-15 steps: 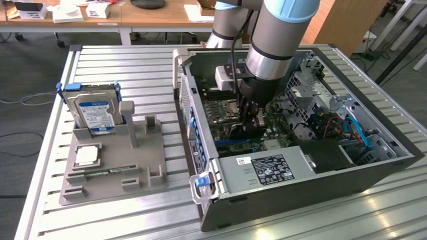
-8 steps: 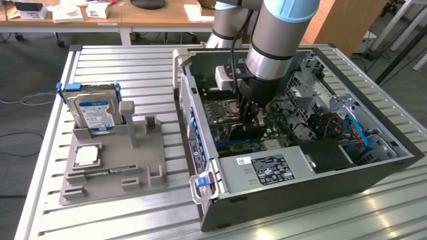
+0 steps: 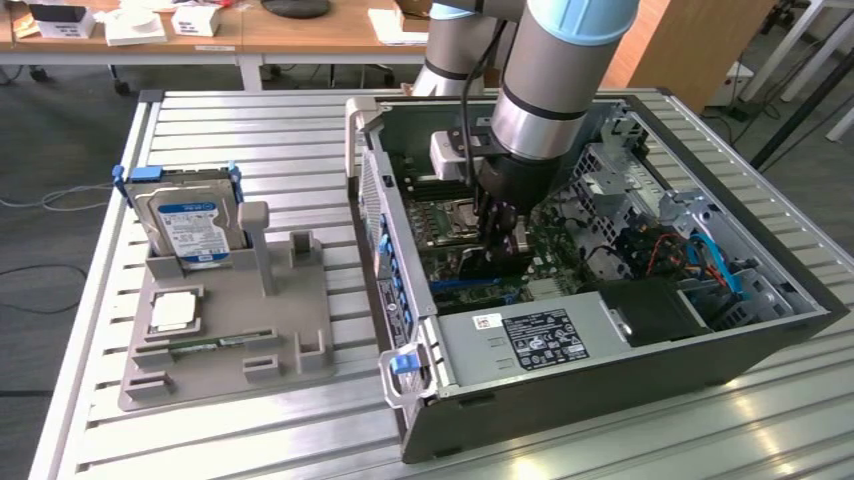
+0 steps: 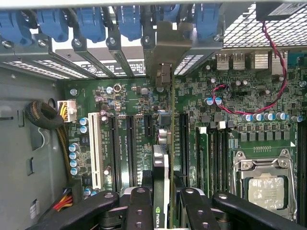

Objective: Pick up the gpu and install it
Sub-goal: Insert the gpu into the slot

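While my arm (image 3: 547, 60) hangs over the bench (image 3: 240, 140), the exterior view's left shows a grey holder (image 3: 267, 330). A silver hard drive (image 3: 191, 225) stands upright at its far end. A square chip (image 3: 174, 312) and a slim green memory stick (image 3: 187, 347) lie nearer the front. Toward the exterior view's right sits the open computer case (image 3: 601, 350), its open side facing up. My claw (image 3: 505, 225) is low inside it, just above the motherboard (image 3: 447, 215).

In the wrist view, I have the claw closed narrow on the gpu (image 4: 159, 167), with my fingers (image 4: 139, 206) on either face of it. The card stands on edge, lined up along one of the long black slots (image 4: 130, 148). Its metal bracket (image 4: 163, 72) reaches the case's rear wall, just under the row of blue clips (image 4: 129, 21). The processor socket (image 4: 263, 184) lies beside the card, apart from it. I cannot tell whether the card is fully seated.
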Controlling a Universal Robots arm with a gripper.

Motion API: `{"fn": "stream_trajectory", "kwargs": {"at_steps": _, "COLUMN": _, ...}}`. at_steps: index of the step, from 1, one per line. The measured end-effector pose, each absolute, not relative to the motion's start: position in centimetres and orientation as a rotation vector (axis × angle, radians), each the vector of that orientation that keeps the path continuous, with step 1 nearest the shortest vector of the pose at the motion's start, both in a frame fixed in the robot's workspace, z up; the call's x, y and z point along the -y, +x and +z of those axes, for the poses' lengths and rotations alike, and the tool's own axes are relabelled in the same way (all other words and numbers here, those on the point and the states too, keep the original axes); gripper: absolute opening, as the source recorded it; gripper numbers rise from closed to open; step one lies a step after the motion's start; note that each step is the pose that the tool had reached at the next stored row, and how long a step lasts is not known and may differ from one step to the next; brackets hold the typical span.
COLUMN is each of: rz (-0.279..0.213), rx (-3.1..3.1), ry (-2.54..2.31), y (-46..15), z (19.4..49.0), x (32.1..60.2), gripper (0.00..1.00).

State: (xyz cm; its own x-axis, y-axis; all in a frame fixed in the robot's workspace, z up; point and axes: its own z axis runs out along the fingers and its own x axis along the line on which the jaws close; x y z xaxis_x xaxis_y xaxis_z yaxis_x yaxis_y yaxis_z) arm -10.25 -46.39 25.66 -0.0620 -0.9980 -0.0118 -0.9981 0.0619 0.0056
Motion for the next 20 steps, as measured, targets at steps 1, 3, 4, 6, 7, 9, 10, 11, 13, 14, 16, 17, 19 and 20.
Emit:
{"fn": "stream_trajectory", "kwargs": {"at_steps": 1, "rz": 0.019, "rx": -2.286, "ry": -2.148, "y": -10.25, "z": 25.66, "x": 46.39, "gripper": 0.27}}
{"fn": "stream_trajectory", "kwargs": {"at_steps": 3, "rz": 0.019, "rx": -2.286, "ry": -2.148, "y": -10.25, "z": 25.66, "x": 46.39, "gripper": 0.27}}
{"fn": "stream_trajectory", "kwargs": {"at_steps": 4, "rz": 0.019, "rx": -2.286, "ry": -2.148, "y": -10.25, "z": 25.66, "x": 46.39, "gripper": 0.27}}
{"fn": "stream_trajectory", "kwargs": {"at_steps": 6, "rz": 0.019, "rx": -2.285, "ry": -2.148, "y": -10.25, "z": 25.67, "x": 46.38, "gripper": 0.27}}
{"fn": "stream_trajectory", "kwargs": {"at_steps": 7, "rz": 0.019, "rx": -2.285, "ry": -2.149, "y": -10.25, "z": 25.7, "x": 46.38, "gripper": 0.27}}
{"fn": "stream_trajectory", "kwargs": {"at_steps": 9, "rz": 0.019, "rx": -2.285, "ry": -2.149, "y": -10.25, "z": 25.79, "x": 46.39, "gripper": 0.27}}
{"fn": "stream_trajectory", "kwargs": {"at_steps": 10, "rz": 0.019, "rx": -2.285, "ry": -2.149, "y": -10.25, "z": 25.84, "x": 46.39, "gripper": 0.27}}
{"fn": "stream_trajectory", "kwargs": {"at_steps": 11, "rz": 0.019, "rx": -2.285, "ry": -2.149, "y": -10.25, "z": 25.88, "x": 46.38, "gripper": 0.27}}
{"fn": "stream_trajectory", "kwargs": {"at_steps": 13, "rz": 0.02, "rx": -2.283, "ry": -2.15, "y": -10.26, "z": 25.9, "x": 46.39, "gripper": 0.27}}
{"fn": "stream_trajectory", "kwargs": {"at_steps": 14, "rz": 0.022, "rx": -2.281, "ry": -2.15, "y": -10.26, "z": 25.92, "x": 46.39, "gripper": 0.27}}
{"fn": "stream_trajectory", "kwargs": {"at_steps": 16, "rz": 0.029, "rx": -2.276, "ry": -2.148, "y": -10.26, "z": 25.92, "x": 46.39, "gripper": 0.27}}
{"fn": "stream_trajectory", "kwargs": {"at_steps": 17, "rz": 0.03, "rx": -2.275, "ry": -2.148, "y": -10.25, "z": 25.91, "x": 46.38, "gripper": 0.27}}
{"fn": "stream_trajectory", "kwargs": {"at_steps": 19, "rz": 0.031, "rx": -2.275, "ry": -2.148, "y": -10.25, "z": 25.91, "x": 46.39, "gripper": 0.27}}
{"fn": "stream_trajectory", "kwargs": {"at_steps": 20, "rz": 0.031, "rx": -2.275, "ry": -2.147, "y": -10.25, "z": 25.89, "x": 46.39, "gripper": 0.27}}
